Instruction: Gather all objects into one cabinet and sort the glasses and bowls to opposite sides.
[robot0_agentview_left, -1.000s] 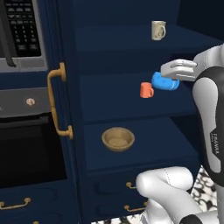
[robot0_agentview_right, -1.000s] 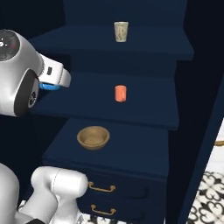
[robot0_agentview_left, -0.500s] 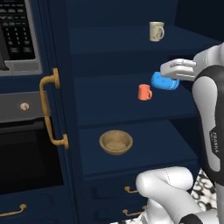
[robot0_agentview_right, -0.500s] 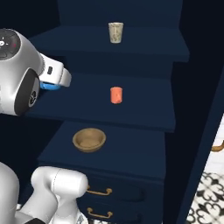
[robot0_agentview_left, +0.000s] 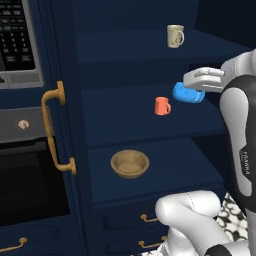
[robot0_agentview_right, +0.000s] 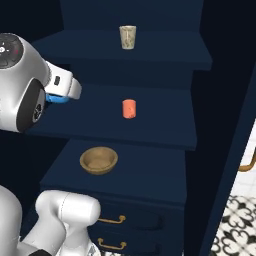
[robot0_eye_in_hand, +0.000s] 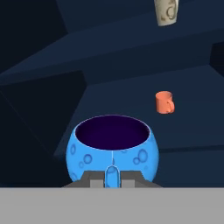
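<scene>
i'm holding the squat bright blue mug (robot0_eye_in_hand: 112, 151) by its near rim, the two-finger gripper (robot0_eye_in_hand: 112, 180) clamped on it, at the tall dark navy cabinet (robot0_agentview_left: 135, 120).

"franka" reads on my forearm. the mug hangs at the middle shelf's right edge, near the plain orange-red mug (robot0_agentview_left: 161, 106); the beige marked mug (robot0_agentview_left: 175, 36) stands above, the wide tan wooden bowl (robot0_agentview_left: 129, 163) below with open shelf around.
</scene>
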